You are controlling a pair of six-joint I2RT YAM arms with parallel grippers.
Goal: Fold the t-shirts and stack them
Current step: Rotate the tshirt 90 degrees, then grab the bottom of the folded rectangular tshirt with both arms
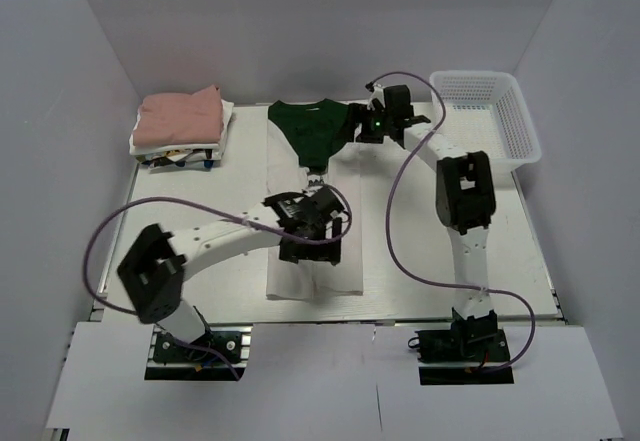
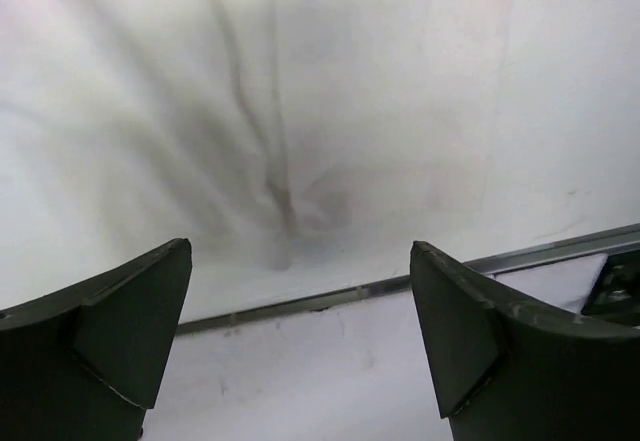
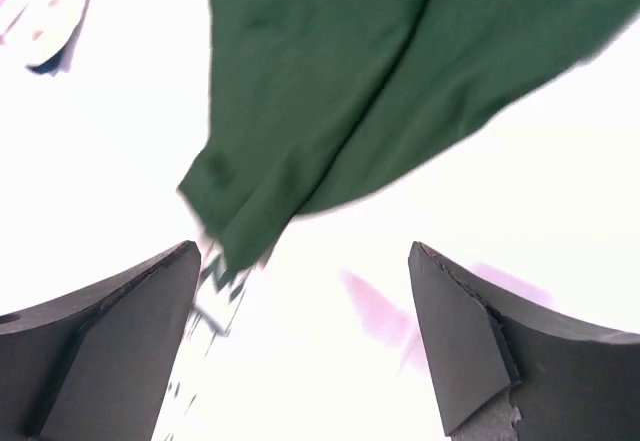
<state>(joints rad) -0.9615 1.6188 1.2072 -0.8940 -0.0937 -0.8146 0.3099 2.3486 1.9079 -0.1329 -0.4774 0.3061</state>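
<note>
White walls point(image 1: 320, 21) box in a pale surface point(image 1: 200, 196). From the top view, we've got the cream shirt point(image 1: 312, 279) lying in a long narrow strip down the middle, with its green end point(image 1: 315, 126) at the far side. Our left end effector point(image 1: 312, 229) hovers over the strip's middle, and the right end effector point(image 1: 372, 121) sits just beside the green end's right corner. A folded stack point(image 1: 182, 121), pink on top, is far left. A basket point(image 1: 525, 136) is far right, well apart from the shirt, and a purple cable point(image 1: 392, 231) loops beside the strip.

Left wrist: fingers point(image 2: 130, 321) spread wide, nothing between them, creased cream cloth right below.

Right wrist: fingers point(image 3: 470, 331) wide apart too, empty, green cloth just ahead.

We reckon it's light, floppy stuff that'll sag and slide, so pinching the edge near the corners looks like the safest hold.
</note>
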